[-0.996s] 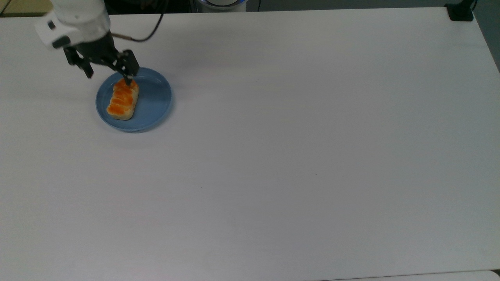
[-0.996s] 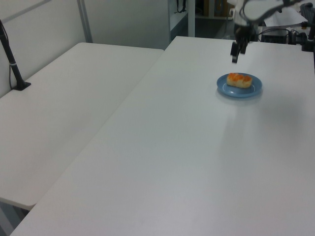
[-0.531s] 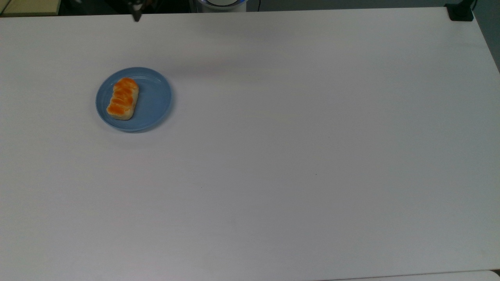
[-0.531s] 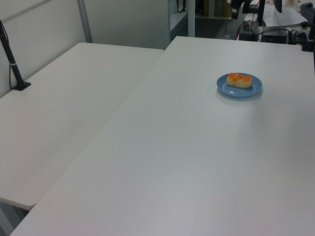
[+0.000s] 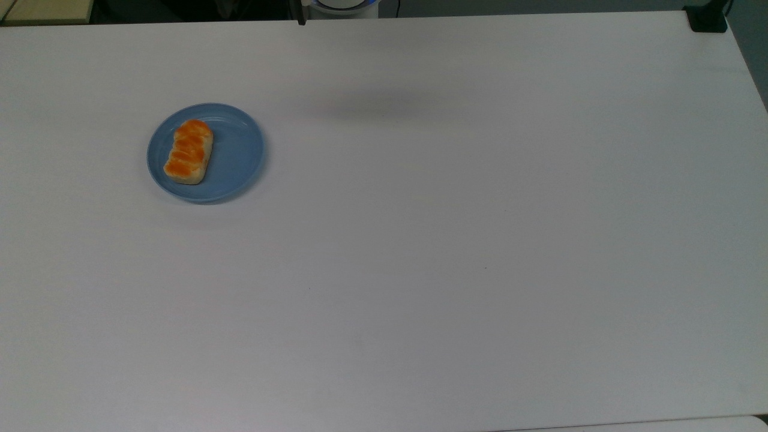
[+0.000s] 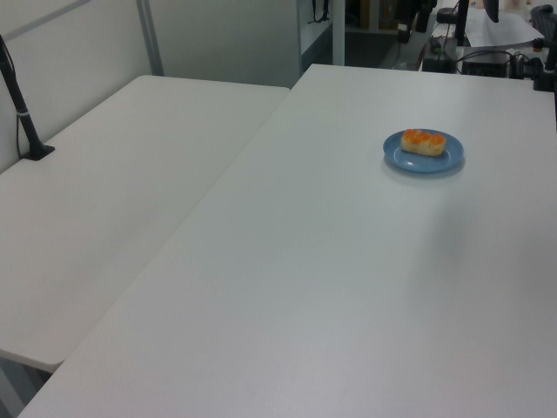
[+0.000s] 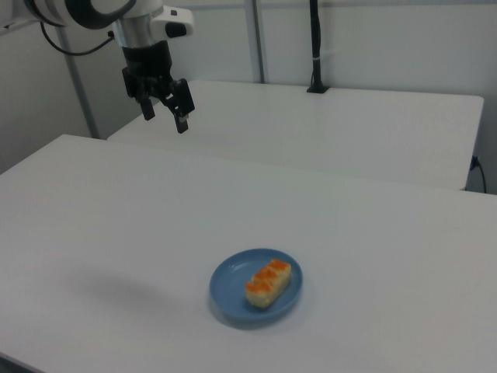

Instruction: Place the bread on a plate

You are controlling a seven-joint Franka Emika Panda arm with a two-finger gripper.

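The bread (image 5: pixel 189 151), a small loaf with an orange-brown lumpy top, lies on the left half of the round light-blue plate (image 5: pixel 237 157) at the top view's left. It sits on the same plate (image 6: pixel 402 157) in the left view as bread (image 6: pixel 423 141), and in the right view as bread (image 7: pixel 268 283) on the plate (image 7: pixel 231 285). My gripper (image 7: pixel 165 117) hangs high above the table in the right view's upper left, far from the plate, open with nothing between its fingers.
The white table (image 5: pixel 456 240) spreads wide to the top view's right of the plate. A second white table (image 6: pixel 113 174) adjoins it on the left view's left. A black post (image 7: pixel 315 47) stands on the far table in the right view.
My gripper has risen off the plate, leaving the top view past its upper edge. The bread and the plate have stayed put.
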